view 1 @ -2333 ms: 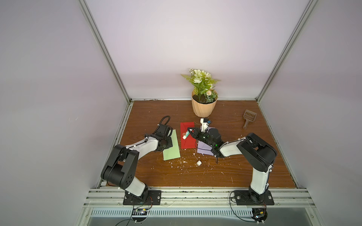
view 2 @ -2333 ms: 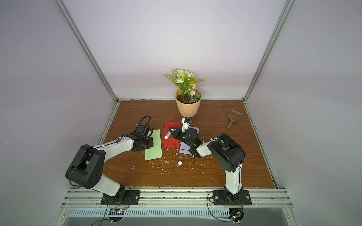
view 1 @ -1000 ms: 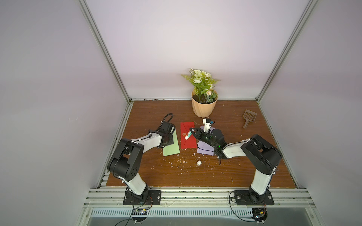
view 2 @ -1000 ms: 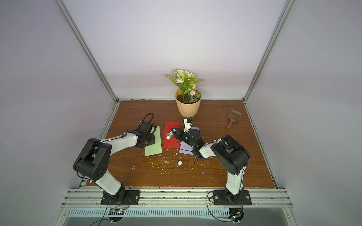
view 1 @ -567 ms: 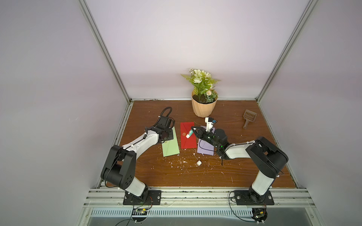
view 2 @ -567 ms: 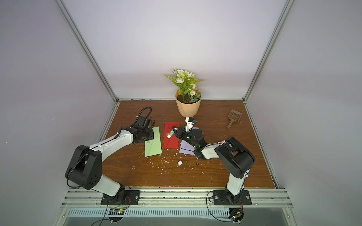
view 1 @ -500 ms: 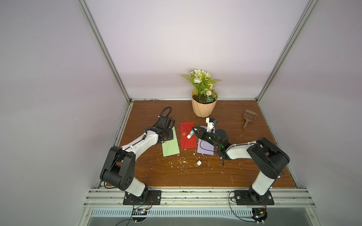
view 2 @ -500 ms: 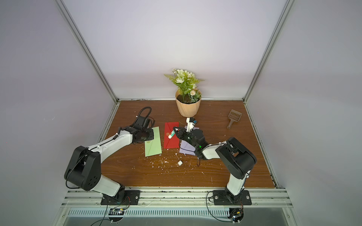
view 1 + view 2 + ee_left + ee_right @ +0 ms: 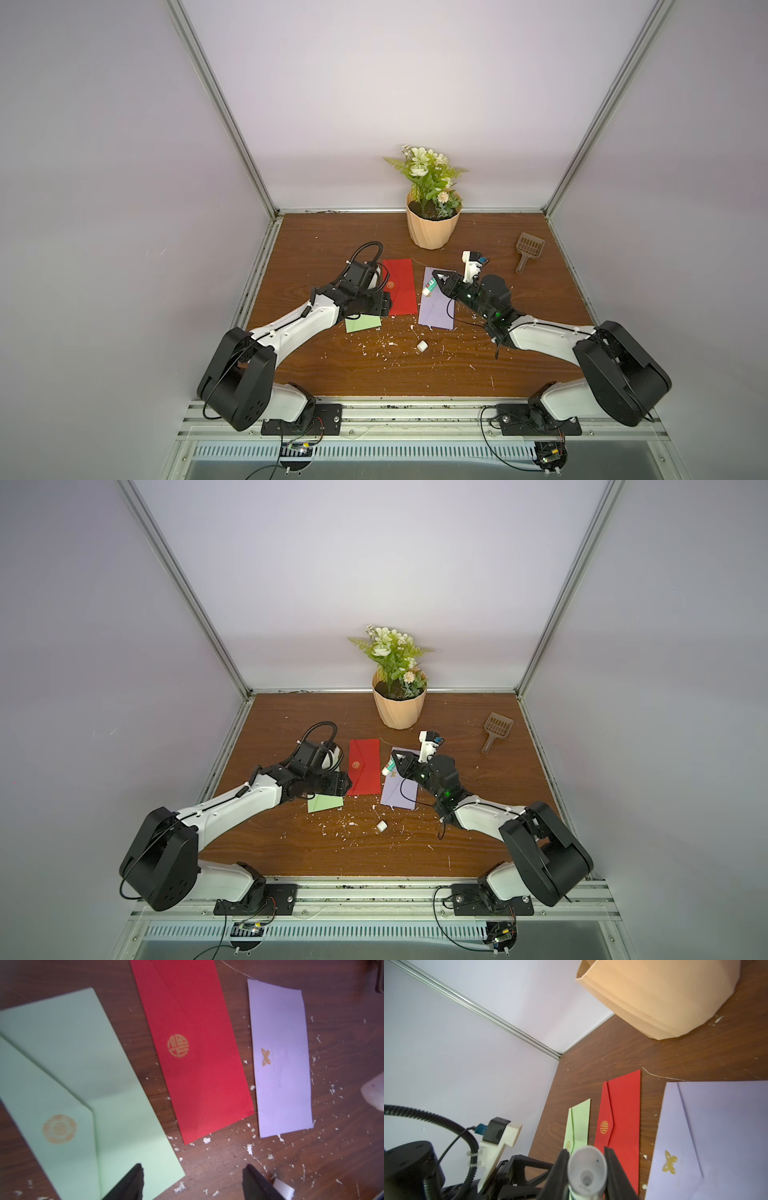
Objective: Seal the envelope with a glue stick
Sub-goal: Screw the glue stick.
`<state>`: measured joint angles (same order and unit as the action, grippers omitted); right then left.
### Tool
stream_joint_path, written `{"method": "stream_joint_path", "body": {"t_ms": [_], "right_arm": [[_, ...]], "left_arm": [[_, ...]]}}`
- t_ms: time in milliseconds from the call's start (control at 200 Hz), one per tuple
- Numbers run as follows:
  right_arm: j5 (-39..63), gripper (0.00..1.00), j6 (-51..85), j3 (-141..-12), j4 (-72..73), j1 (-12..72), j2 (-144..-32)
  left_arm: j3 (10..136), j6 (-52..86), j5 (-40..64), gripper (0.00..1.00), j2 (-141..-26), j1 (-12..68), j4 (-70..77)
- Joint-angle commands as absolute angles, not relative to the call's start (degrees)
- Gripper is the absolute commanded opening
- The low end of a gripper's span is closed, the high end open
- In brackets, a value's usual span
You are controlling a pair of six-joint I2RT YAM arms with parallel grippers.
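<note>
Three envelopes lie side by side with flaps down: green [image 9: 83,1084], red [image 9: 197,1053] and purple [image 9: 280,1064]. My right gripper [image 9: 436,283] is shut on the glue stick [image 9: 428,286], a white tube with a green band. It is tilted over the far left corner of the purple envelope [image 9: 436,311]. The right wrist view shows the tube's round end [image 9: 586,1172] pinched between both fingers. My left gripper [image 9: 193,1176] is open and holds nothing. It hovers low over the near end of the green envelope [image 9: 363,323], beside the red envelope [image 9: 401,286].
A small white cap [image 9: 422,346] lies on the wood among white scraps [image 9: 386,349], nearer than the envelopes. A tan flower pot [image 9: 432,226] stands at the back. A brown scoop [image 9: 528,249] lies at the back right. Walls close in three sides.
My left gripper has opened and swung nearer and rightward along the green envelope. My right gripper carried the glue stick rightward, from above the red envelope to the purple one's corner.
</note>
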<state>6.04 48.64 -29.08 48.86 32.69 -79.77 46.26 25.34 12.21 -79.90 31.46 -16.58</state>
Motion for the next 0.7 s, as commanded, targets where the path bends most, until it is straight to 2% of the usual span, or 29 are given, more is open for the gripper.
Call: {"method": "stream_joint_path", "body": {"t_ms": [0, 105, 395, 691], "right_arm": [[3.8, 0.00, 46.5, -27.2, 42.8, 32.0, -74.1], [2.6, 0.00, 45.9, -26.2, 38.1, 31.4, -69.5], [4.5, 0.00, 46.5, -27.3, 22.9, 29.2, -63.7], [13.2, 0.00, 49.8, -26.2, 21.6, 27.1, -64.2]], "left_arm": [[43.9, 24.7, 18.7, 0.79, -77.6, 35.6, -11.0], [42.4, 24.0, 20.3, 0.85, -76.2, 39.2, -7.9], [40.5, 22.8, 22.2, 0.85, -74.7, 41.8, -5.7], [40.9, 21.8, 18.6, 0.85, -77.5, 45.2, -6.9]]}}
